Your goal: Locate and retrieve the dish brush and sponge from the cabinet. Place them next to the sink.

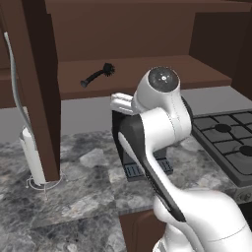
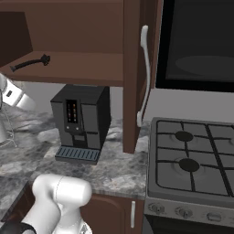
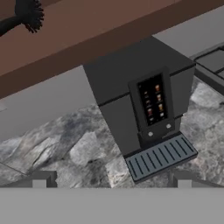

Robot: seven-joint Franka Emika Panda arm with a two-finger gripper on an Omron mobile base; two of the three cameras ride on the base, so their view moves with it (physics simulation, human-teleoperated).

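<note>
dish brush [image 1: 98, 75] on cabinet [image 1: 147, 74] shelf

Matt brown wood cabinet [image 1: 147, 74], bristly black dish brush [image 1: 97, 75], mottled grey stone worktop [image 1: 74, 197], matt dark coffee machine [image 2: 82, 116]

Black dish brush [image 1: 98, 75], brown cabinet [image 1: 147, 74], seemingly grey-marbled counter [image 1: 74, 197].

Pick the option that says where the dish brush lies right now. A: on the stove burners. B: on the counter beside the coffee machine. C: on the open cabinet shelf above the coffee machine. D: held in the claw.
C: the dish brush lies flat on the cabinet shelf, above the coffee machine on the counter.
</note>
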